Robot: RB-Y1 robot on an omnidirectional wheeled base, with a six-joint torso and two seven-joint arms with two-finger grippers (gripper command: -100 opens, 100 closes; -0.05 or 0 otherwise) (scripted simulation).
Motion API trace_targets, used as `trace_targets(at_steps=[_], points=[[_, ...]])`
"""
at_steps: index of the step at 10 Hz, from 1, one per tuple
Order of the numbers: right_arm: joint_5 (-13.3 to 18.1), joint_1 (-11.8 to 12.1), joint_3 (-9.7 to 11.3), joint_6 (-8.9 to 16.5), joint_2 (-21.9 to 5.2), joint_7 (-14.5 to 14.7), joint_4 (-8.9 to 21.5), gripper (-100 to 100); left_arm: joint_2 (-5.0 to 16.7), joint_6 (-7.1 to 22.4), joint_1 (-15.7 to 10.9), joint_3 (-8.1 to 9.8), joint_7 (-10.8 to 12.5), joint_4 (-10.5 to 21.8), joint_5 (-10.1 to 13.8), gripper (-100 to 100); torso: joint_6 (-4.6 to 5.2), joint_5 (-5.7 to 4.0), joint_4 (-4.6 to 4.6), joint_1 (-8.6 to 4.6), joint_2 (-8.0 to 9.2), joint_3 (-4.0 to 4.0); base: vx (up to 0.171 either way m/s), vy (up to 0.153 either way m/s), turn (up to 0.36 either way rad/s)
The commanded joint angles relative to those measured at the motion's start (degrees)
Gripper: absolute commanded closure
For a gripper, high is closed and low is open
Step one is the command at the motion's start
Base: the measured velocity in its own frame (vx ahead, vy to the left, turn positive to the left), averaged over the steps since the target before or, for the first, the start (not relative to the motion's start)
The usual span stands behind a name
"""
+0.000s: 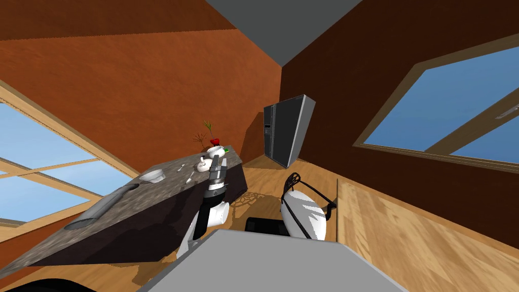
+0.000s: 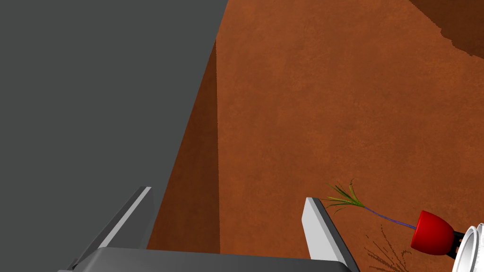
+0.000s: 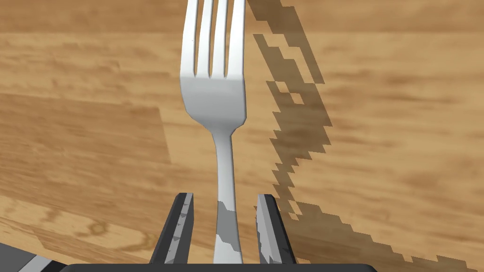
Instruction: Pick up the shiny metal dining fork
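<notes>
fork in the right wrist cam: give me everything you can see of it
The fork is plain light grey and metal-looking, with four tines, a broad shoulder and a slim handle. It points away from the right gripper, its handle running between the fingers, which stand close on either side. Darker patches mark the lower handle. A wooden floor lies behind it.

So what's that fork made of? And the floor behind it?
The fork looks like metal: smooth, pale silver-grey, with soft light and dark shading along it, though it could be plain grey plastic. The floor looks like wood: tan, with darker grain streaks and a plank edge, not glossy.
</notes>
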Motion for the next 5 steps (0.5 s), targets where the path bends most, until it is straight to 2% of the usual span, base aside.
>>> trace_targets(at_steps=[1, 3, 4, 5], points=[[-0.6, 1.6, -0.8, -0.2, -1.7, -0.1, -1.6, 100, 0.0, 0.0, 0.0, 0.0, 0.0, 0.0, 0.0, 0, 0.0, 0.0, 0.0, 0.0, 0.0, 0.0, 0.02, 0.022, -0.108], [-1.1, 3.1, -1.5, -0.5, -3.3, -0.1, -3.1, 100, 0.0, 0.0, 0.0, 0.0, 0.0, 0.0, 0.0, 0, 0.04, 0.05, -0.02, 0.17, -0.07, -0.04, 0.024, 0.04, -0.103], [-0.9, 2.7, -1.3, -0.3, -2.8, -0.1, -2.7, 100, 0.0, 0.0, 0.0, 0.0, 0.0, 0.0, 0.0, 0, 0.03, 0.05, -0.02, 0.19, -0.06, -0.04, 0.006, 0.016, -0.019], [-0.9, 2.8, -1.3, -0.3, -2.9, -0.1, -2.9, 0, 0.0, 0.0, 0.0, 0.0, 0.0, 0.0, 0.0, 0, 0.0, 0.02, 0.0, 0.11, -0.04, -0.02, 0.0, 0.0, 0.0]])
